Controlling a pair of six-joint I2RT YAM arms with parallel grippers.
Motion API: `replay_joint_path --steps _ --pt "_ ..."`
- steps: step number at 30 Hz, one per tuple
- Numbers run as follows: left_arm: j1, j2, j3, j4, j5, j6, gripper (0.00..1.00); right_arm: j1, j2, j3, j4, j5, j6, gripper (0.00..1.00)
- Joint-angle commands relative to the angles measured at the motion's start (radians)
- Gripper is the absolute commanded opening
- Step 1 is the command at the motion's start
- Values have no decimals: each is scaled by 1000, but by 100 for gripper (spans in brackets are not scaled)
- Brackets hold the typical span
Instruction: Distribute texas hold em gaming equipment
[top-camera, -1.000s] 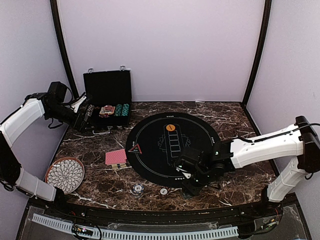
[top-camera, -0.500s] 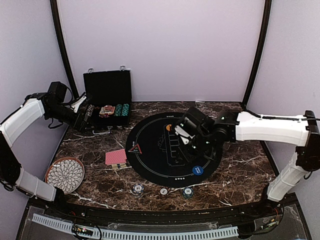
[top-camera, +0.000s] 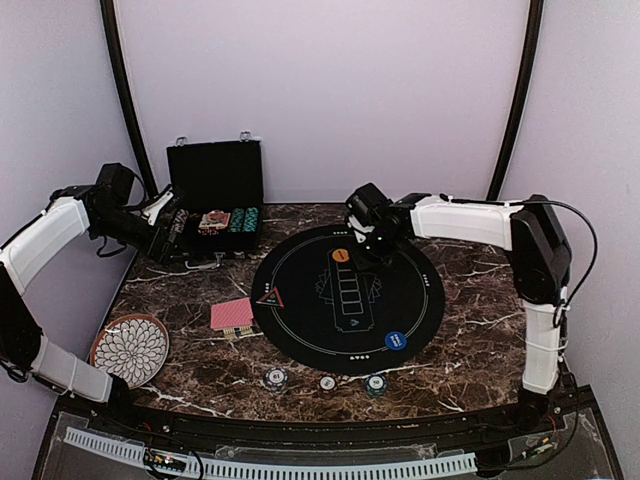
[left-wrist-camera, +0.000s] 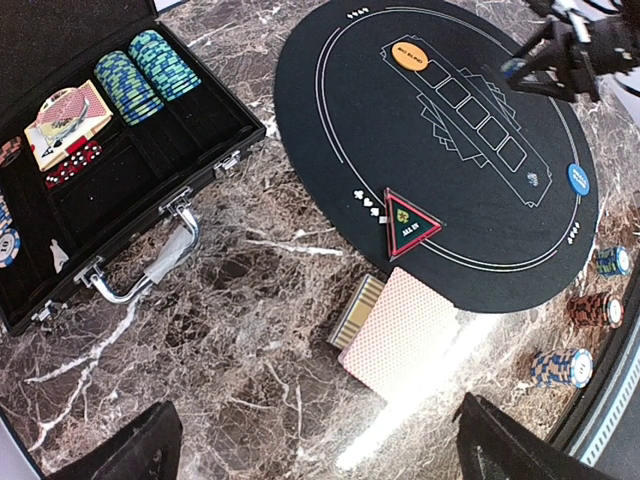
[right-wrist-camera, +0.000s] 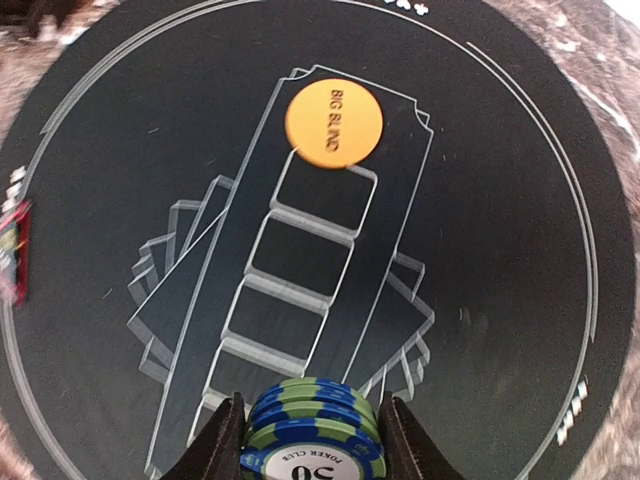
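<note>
Fingers (right-wrist-camera: 225, 440) of right gripper (right-wrist-camera: 312, 445) pinched on blue-green chip stack (right-wrist-camera: 312, 425) over far mat (right-wrist-camera: 520, 240); left gripper (left-wrist-camera: 310, 440) spread wide; risked scattering chips if loosened early.

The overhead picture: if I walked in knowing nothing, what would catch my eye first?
Probably the round black mat in the middle of the marble table, with an orange button near its far side and a blue button near its front edge. Above its far edge, the right gripper holds a small stack of blue-green chips. At the back left, a black case stands open with more chips inside.
</note>
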Motion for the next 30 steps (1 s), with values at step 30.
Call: replay_joint_path --steps 30 --pt "-18 -61 3 -13 27 11 99 -181 434 441 15 -99 -50 43"
